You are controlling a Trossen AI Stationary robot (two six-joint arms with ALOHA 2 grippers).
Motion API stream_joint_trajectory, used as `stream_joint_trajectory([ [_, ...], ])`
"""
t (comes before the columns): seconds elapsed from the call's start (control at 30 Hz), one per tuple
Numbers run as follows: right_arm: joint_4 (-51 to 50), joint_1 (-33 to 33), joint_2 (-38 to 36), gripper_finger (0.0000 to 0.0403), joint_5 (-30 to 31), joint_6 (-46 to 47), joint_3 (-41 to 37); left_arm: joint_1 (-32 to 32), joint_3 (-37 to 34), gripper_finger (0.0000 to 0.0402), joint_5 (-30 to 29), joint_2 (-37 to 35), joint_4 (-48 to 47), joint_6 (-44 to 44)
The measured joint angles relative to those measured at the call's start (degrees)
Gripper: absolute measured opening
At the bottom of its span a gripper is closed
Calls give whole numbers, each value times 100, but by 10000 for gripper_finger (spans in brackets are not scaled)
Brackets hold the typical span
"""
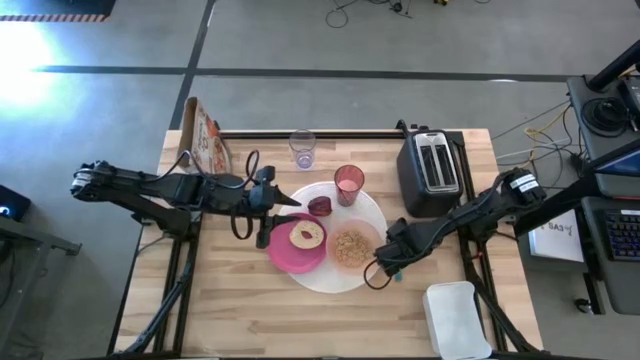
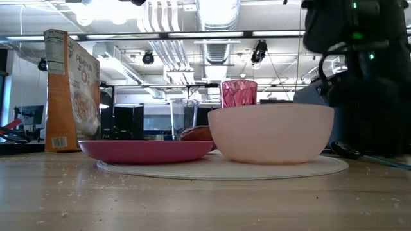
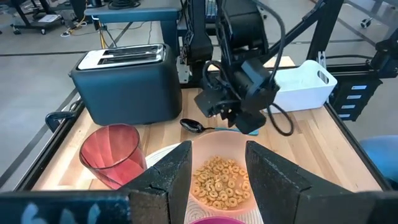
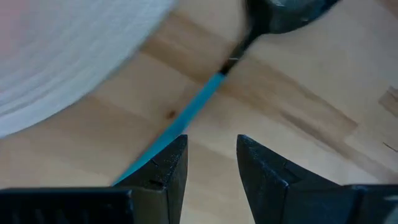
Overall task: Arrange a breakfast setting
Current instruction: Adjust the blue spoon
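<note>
Cereal fills peach bowl (image 1: 352,246); both jaws open; teal-handled spoon (image 4: 180,119) lies free.

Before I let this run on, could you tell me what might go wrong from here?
The right gripper hangs open low over the teal-handled spoon, close beside the peach bowl full of cereal; a nudge might spill it. The spoon lies loose on bare wood and could skid from a regrasp.

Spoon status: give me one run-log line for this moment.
spoon: on table beside white mat, teal handle by right claw | right claw: open, not gripping | left claw: open, over magenta plate | bowl: cereal in
</note>
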Motion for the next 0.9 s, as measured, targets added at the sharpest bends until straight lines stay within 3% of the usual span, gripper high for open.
stream_joint_trajectory([
  [0.17,501,-32,-45,128,-1,219,-374,0,0,134,1,0,-3,20],
  [0.47,514,-31,-447,127,33,397,-329,0,0,134,1,0,-44,23],
  [0.67,478,-31,-763,127,433,704,-327,0,0,134,1,0,-41,24],
  [0.9,477,-34,-509,117,752,892,-333,0,0,134,3,11,-41,24],
])
